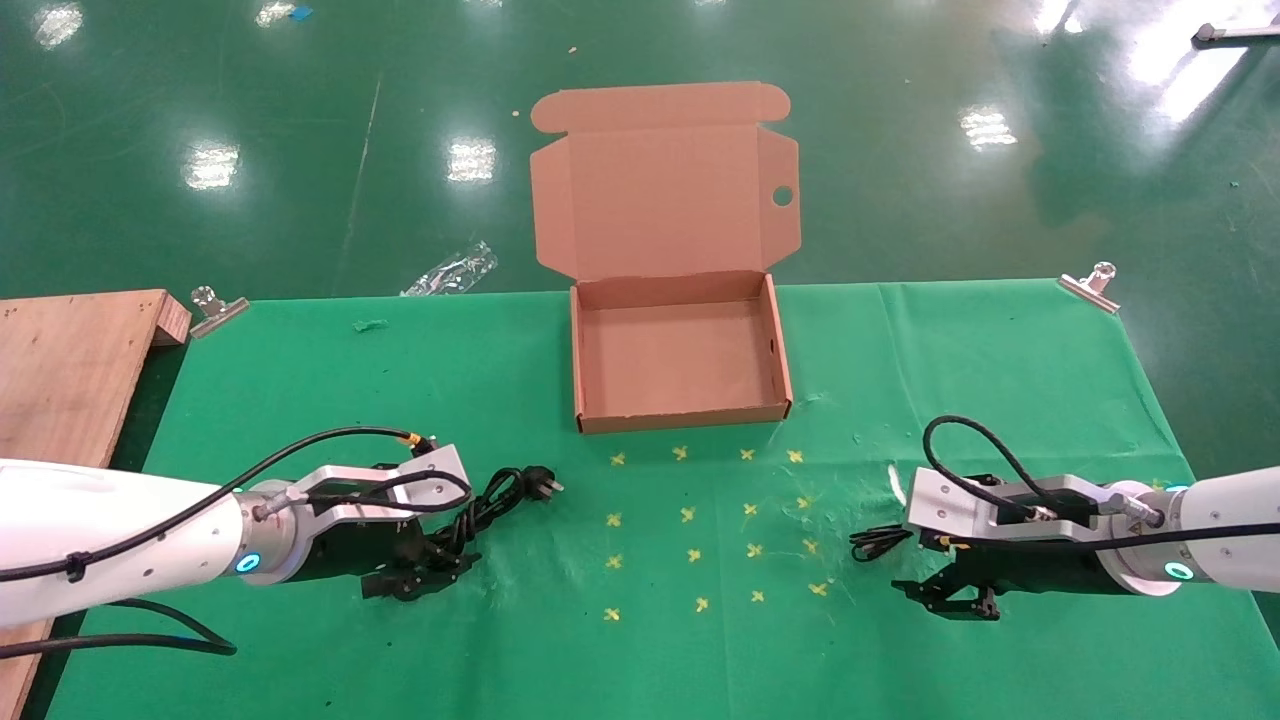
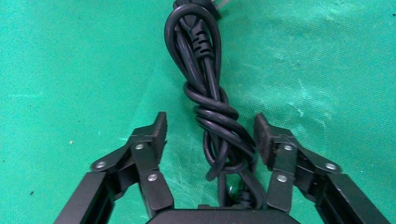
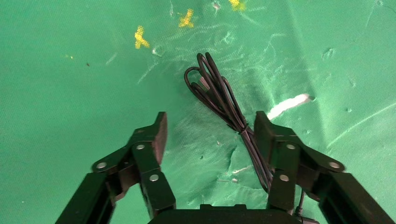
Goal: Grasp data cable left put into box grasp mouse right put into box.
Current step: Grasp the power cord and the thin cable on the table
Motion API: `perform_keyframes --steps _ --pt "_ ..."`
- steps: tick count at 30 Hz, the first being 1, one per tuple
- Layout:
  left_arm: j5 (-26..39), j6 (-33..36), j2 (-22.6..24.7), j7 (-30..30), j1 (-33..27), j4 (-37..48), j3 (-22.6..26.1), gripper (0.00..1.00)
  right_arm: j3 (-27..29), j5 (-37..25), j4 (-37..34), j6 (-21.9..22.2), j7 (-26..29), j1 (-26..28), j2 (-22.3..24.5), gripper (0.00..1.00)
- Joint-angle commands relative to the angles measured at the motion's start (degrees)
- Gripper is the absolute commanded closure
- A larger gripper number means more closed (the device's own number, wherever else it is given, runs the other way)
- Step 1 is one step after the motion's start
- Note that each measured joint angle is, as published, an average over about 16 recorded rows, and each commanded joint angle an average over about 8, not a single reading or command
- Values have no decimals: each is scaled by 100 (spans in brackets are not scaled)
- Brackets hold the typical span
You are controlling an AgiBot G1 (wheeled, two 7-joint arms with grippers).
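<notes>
The brown cardboard box (image 1: 682, 417) stands open at the table's back middle, lid up, nothing in it. The data cable (image 1: 500, 497) lies at the front left, its plug toward the middle. My left gripper (image 1: 428, 572) is open and low over the cable. In the left wrist view the twisted bundle (image 2: 212, 112) lies between the spread fingers of the left gripper (image 2: 210, 135), which do not press on it. My right gripper (image 1: 950, 597) is open at the front right. The mouse's thin cord bundle (image 3: 219, 95) runs by one fingertip of the right gripper (image 3: 209, 133). The mouse itself is hidden.
A wooden board (image 1: 70, 370) lies at the table's left edge. Metal clips (image 1: 215, 308) (image 1: 1090, 285) hold the green cloth at the back corners. Yellow cross marks (image 1: 700, 520) dot the middle. A white scrap (image 1: 897, 485) lies near the right gripper.
</notes>
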Motion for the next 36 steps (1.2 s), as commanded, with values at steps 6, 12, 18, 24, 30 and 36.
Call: perform_keyframes --steps 6,12,18,24,30,36 --pt "-1 0 0 0 0 0 0 100 4 13 13 -7 3 -4 10 100" --pt "-2 -1 0 0 0 -1 -1 100 7 19 19 -10 5 -6 14 100" --pt "-2 -3 3 3 -3 11 -1 100 9 20 20 -12 6 -7 15 46" --pt "-23 -13 29 58 -29 100 3 100 15 21 27 -29 -3 18 30 0" --pt "-53 -16 36 109 -44 142 2 100 21 -12 -1 -72 -49 112 64 0" --pt "-59 -17 34 116 -44 145 1 100 7 -66 -115 -49 -149 159 54 0"
